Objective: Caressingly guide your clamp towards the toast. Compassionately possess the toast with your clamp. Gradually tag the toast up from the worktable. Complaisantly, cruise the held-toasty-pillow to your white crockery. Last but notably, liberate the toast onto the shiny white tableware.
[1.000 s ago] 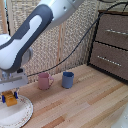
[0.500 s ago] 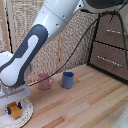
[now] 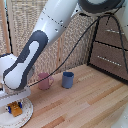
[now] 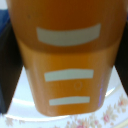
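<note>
You have one toast [image 3: 16,109], one white plate [image 3: 27,114] and two mugs, a pink mug [image 3: 44,81] and a blue mug [image 3: 67,79], on one wooden table [image 3: 85,105]. You also have one arm with one clamp [image 3: 15,106].

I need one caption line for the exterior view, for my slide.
Gripper holds the toast over the white plate; pink mug and blue mug stand behind.

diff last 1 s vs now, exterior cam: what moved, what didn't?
Little changed. The clamp sits low over the white crockery at the exterior view's left, the toast between its fingers just as before; the arm's upper links shifted only slightly. No release is visible. The pink mug and blue mug stayed put on the worktable.
</note>
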